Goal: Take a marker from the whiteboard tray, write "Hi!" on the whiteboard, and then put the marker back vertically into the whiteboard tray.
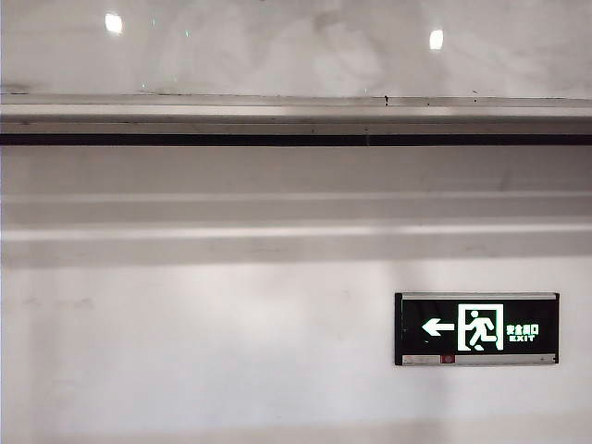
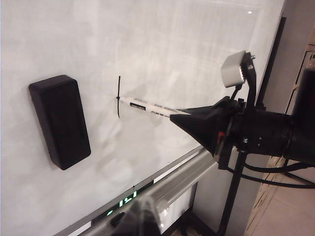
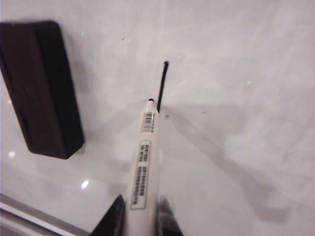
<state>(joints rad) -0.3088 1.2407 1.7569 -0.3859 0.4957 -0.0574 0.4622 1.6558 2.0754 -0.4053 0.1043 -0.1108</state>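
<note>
Whiteboard [image 3: 236, 73] meets marker [image 3: 142, 162] tip-first, gripped rearward by right claw [image 3: 140, 216].

The marker [image 3: 143, 162] sits clamped between the right gripper [image 3: 140, 216] fingers, its tip touching the whiteboard [image 3: 236, 73] right at a short drawn stroke [image 3: 161, 86]. An eraser block [image 3: 42, 88] clings to the whiteboard beside that stroke, apart from it, and the whiteboard tray [image 2: 172, 184] runs along the whiteboard's lower edge below both. The left gripper [image 2: 140, 216] hangs near the tray, short of the whiteboard, and an exit sign [image 1: 476, 328] sits on the wall beneath the tray.
</note>
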